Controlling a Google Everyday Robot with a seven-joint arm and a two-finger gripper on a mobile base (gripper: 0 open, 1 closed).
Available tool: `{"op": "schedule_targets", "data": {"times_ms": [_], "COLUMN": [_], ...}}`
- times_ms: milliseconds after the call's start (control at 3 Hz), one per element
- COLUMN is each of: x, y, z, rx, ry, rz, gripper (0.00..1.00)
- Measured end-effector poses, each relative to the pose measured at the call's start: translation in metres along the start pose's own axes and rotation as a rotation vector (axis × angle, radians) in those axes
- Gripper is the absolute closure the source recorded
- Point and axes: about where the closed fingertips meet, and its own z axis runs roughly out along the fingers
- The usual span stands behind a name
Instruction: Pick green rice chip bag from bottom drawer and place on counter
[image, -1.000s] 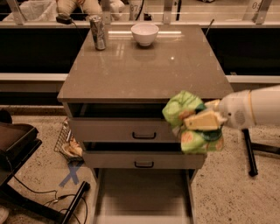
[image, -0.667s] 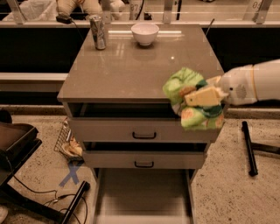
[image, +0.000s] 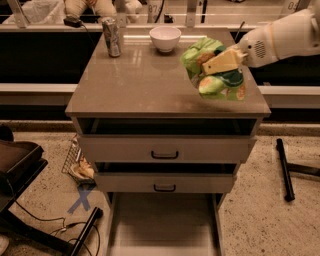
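Found the can (image: 113, 37) at the back left of the counter (image: 145, 80), with the bowl (image: 165, 38) near its right. Saw the gripper (image: 220, 62) over the counter's right side, reaching in from the right, clamped on the bag (image: 215, 82). Noted the bottom drawer (image: 162, 225) pulled out farthest, below two upper drawers.
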Motion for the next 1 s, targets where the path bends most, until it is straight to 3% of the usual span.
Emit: {"op": "schedule_targets", "data": {"times_ms": [333,667,1000], "x": [-0.054,-0.104,-0.116], "y": [-0.032,-0.052,-0.056], "z": [0.040,0.039,0.030], "rx": [-0.023,0.009,0.024], "ry": [-0.026,-0.169,-0.198], "rz": [-0.038,-0.096,-0.105], "gripper": [1.00,1.00,0.84]}}
